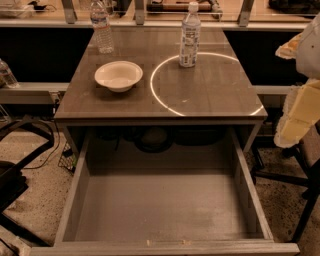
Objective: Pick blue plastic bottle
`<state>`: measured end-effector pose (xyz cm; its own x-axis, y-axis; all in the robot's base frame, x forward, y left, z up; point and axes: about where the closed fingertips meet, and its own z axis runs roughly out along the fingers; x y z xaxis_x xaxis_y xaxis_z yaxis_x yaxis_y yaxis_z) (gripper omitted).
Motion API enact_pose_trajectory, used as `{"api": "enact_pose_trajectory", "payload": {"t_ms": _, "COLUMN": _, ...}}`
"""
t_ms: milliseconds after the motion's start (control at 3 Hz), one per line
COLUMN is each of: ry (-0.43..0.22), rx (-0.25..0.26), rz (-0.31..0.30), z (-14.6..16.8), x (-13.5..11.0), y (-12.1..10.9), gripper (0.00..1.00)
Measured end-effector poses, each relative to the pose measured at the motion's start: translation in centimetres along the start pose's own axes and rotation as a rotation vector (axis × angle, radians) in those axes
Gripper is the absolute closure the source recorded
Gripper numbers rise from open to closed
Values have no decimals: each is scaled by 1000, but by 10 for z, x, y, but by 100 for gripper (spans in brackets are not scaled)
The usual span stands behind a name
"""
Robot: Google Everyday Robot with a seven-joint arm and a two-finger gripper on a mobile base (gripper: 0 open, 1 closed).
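On table (212, 95): blue plastic bottle (189, 39) upright; gripper (299, 112) well apart, right.

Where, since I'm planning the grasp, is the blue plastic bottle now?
In the camera view the blue plastic bottle stands upright at the back centre of the table, right of the clear water bottle; the gripper is beyond its right edge.

This looks like an office or lab workspace: a grey desk (215, 95) with a wood-grain surface and an open drawer (160, 205) below its front edge stands on a speckled hard floor (35, 200). Dark cables (155, 141) coil beneath the desk, a metal-framed partition (140, 15) runs behind it, and the robot's gripper (300, 112) hangs at its right.
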<state>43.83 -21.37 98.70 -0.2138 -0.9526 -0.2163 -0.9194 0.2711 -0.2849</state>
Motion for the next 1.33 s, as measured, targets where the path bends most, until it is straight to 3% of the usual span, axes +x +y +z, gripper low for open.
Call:
{"api": "enact_pose_trajectory", "payload": {"t_ms": 333, "ry": -9, "rx": 15, "rz": 2, "z": -1, "x": -1, "y": -3, "gripper": 0}}
{"api": "enact_pose_trajectory", "payload": {"t_ms": 667, "ry": -64, "rx": 68, "rz": 23, "z": 10, "x": -3, "y": -18, "gripper": 0}}
{"api": "enact_pose_trajectory", "payload": {"t_ms": 1000, "ry": -161, "rx": 167, "rz": 62, "z": 24, "x": -2, "y": -46, "gripper": 0}}
{"api": "enact_pose_trajectory", "payload": {"t_ms": 1333, "ry": -307, "rx": 200, "rz": 127, "z": 67, "x": 23, "y": -67, "gripper": 0}}
